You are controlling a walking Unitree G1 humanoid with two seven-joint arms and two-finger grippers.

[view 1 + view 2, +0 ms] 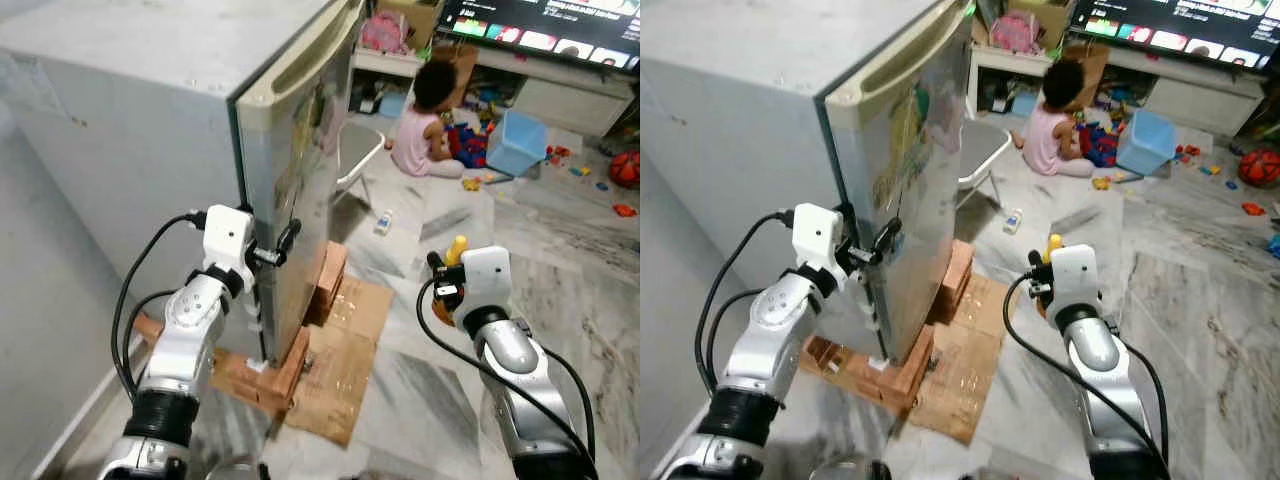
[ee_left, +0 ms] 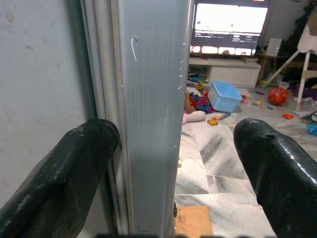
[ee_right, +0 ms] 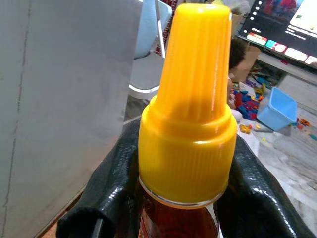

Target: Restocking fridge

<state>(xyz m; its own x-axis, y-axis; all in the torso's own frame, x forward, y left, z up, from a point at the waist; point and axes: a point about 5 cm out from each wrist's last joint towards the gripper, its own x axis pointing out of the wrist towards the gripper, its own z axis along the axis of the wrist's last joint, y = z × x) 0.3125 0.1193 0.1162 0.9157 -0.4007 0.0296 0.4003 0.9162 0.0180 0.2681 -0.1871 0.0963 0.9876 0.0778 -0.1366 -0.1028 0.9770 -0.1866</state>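
Note:
The grey fridge [image 1: 150, 130] stands on bricks with its door [image 1: 300, 160] shut or nearly so. My left gripper [image 1: 280, 245] is open at the door's free edge, about halfway up. In the left wrist view its fingers [image 2: 74, 163] straddle that door edge [image 2: 153, 99], one at the seam with the fridge body, the other well clear in front. My right gripper [image 1: 448, 285] is to the right of the fridge, shut on a bottle of amber liquid with a yellow cap [image 3: 190, 114], held upright. The cap [image 1: 457, 248] sticks up above the fingers.
Red bricks [image 1: 270, 375] and flattened cardboard [image 1: 345, 360] lie under and before the fridge. A white chair [image 1: 355, 150] stands behind the door. A person [image 1: 425, 120] sits on the floor among toys by a blue bin [image 1: 515, 142]. A small bottle [image 1: 383, 222] lies on the tiles.

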